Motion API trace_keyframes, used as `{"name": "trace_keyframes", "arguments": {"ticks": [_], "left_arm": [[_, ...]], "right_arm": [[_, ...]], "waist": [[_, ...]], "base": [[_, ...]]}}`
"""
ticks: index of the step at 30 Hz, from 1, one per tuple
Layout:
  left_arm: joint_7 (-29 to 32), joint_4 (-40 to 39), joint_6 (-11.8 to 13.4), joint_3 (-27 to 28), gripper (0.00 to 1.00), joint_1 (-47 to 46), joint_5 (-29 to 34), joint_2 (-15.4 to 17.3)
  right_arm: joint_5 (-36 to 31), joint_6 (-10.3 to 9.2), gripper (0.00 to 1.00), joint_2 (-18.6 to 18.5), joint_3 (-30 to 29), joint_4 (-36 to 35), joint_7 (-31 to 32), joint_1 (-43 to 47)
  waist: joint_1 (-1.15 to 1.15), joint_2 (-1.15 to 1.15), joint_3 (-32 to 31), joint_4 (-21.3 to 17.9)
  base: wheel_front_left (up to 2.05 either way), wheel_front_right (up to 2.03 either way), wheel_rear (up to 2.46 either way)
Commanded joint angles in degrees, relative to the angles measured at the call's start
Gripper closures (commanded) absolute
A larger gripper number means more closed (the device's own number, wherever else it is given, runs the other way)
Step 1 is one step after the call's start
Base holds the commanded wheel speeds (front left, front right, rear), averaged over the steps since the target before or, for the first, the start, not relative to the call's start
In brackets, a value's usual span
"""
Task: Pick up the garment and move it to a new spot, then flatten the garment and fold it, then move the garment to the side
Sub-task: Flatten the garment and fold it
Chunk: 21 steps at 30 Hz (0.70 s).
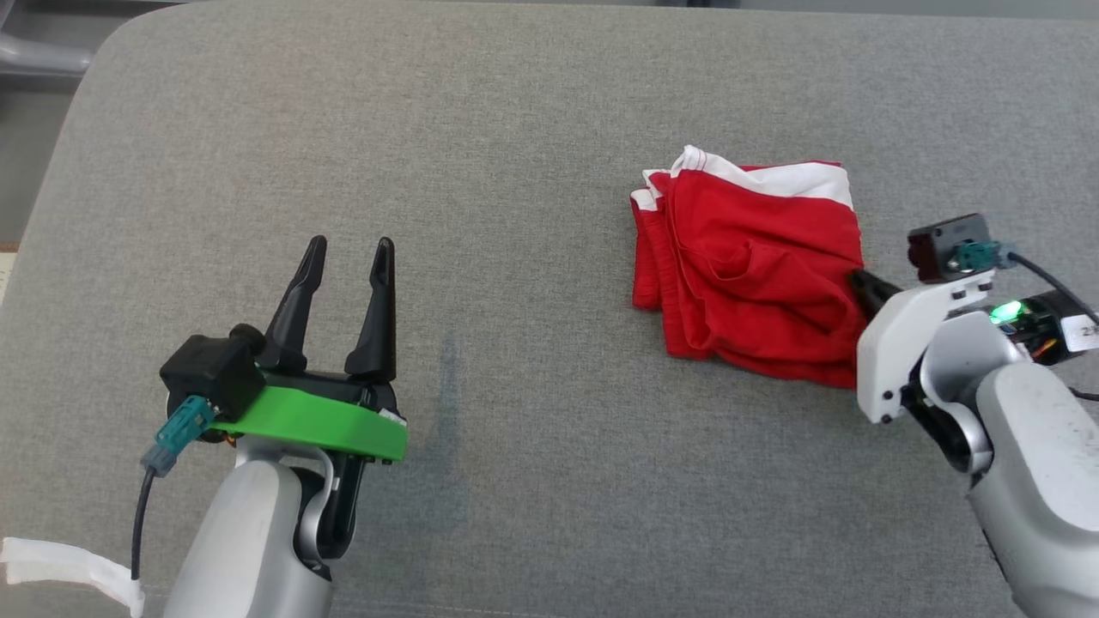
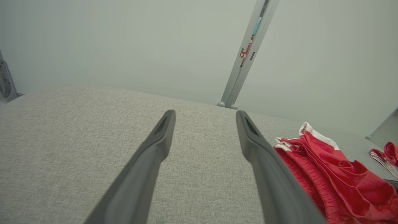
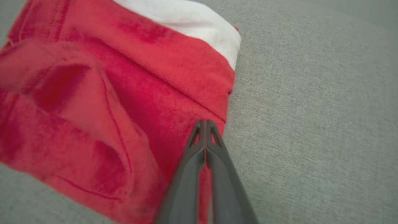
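Right pincer (image 3: 205,123) closed at red garment (image 1: 747,257) right edge, left pincer (image 1: 348,249) wide open over roomy grey cushion (image 1: 515,129)

Wide grey woven surface (image 1: 549,103) right across the head view, its corner rounding off at upper left. Past that corner, a strip of grey floor (image 1: 21,163) and a pale metal tube (image 1: 34,53). There's a faint dark streak (image 1: 446,403) on the weave, lower centre. Over in the left wrist view, a plain pale wall (image 2: 124,40) and a grey metal post (image 2: 245,59) slanting up the upper middle, with a small red label on it. Light is soft and even.
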Motion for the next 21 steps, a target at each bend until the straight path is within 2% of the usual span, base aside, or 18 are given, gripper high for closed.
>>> {"name": "trace_keyframes", "arguments": {"ticks": [1, 6, 14, 18, 21], "left_arm": [[-0.15, 0.07, -0.16, -0.01, 0.00, -0.65, -0.04, 0.21], [-0.15, 0.39, -0.16, 0.29, 0.00, 0.17, -0.09, 0.34], [-0.15, 0.68, -0.16, 0.56, 0.00, 1.15, -0.07, 0.49], [-0.14, 1.00, -0.16, 1.02, 0.00, 2.02, -0.03, 0.69], [-0.14, 1.24, -0.16, 1.65, 0.00, 2.74, 0.04, 0.92]], "right_arm": [[1.48, -0.03, 1.00, -0.37, 1.89, -0.83, 0.81, 0.25], [7.26, -0.03, 1.00, -0.68, 9.44, -6.54, 3.75, 2.49], [12.07, -0.03, 1.00, -0.10, 20.75, -14.42, 6.76, 6.53], [14.66, -0.03, 1.00, 1.03, 23.78, -16.88, 4.29, 7.56], [14.55, -0.03, 1.00, 2.51, 21.48, -18.16, -0.91, 8.46]], "waist": [[0.00, 0.00, -0.15, 0.09], [0.00, 0.00, -1.23, -0.50], [0.00, 0.00, -3.02, -1.87], [0.00, 0.00, -4.07, -2.86], [0.00, 0.00, -5.41, -3.78]], "base": [[0.00, 0.00, 0.00], [0.00, 0.00, 0.00], [0.00, 0.00, 0.00], [0.00, 0.00, 0.00], [0.00, 0.00, 0.00]]}}
